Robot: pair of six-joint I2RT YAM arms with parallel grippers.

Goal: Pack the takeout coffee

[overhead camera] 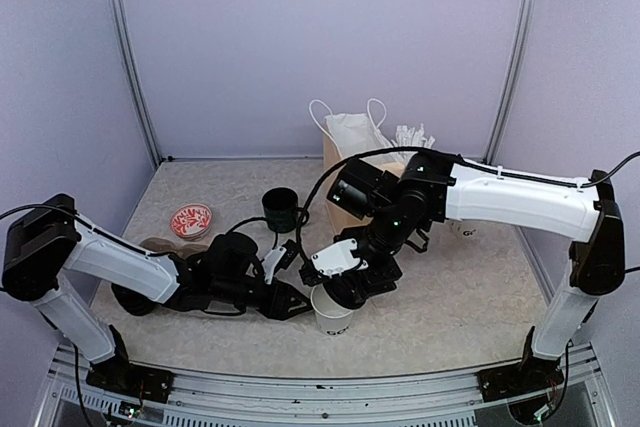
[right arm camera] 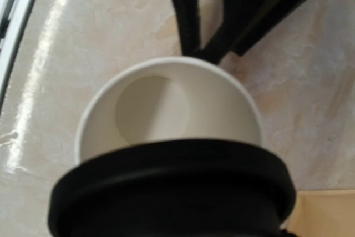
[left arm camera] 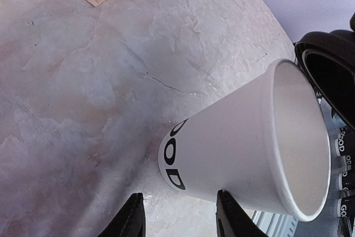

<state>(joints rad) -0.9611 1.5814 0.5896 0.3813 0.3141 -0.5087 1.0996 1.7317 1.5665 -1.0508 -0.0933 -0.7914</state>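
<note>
A white paper cup [overhead camera: 331, 315] with black block lettering stands upright and lidless near the front middle of the table. It also shows in the left wrist view [left arm camera: 238, 148] and from above in the right wrist view [right arm camera: 166, 109]. My left gripper [overhead camera: 296, 303] is open, with its fingertips [left arm camera: 126, 217] both on one side of the cup and apart from it. My right gripper [overhead camera: 350, 282] holds a black plastic lid [right arm camera: 172, 192] just above the cup's rim. The lid hides the right fingers. It shows as a black ring in the left wrist view [left arm camera: 331, 76].
A brown paper bag [overhead camera: 345, 162] with white handles stands at the back middle. A dark green mug [overhead camera: 281, 209] and a red patterned dish [overhead camera: 190, 219] sit to the left. A stack of lettered white cups [left arm camera: 344, 181] shows at the right edge.
</note>
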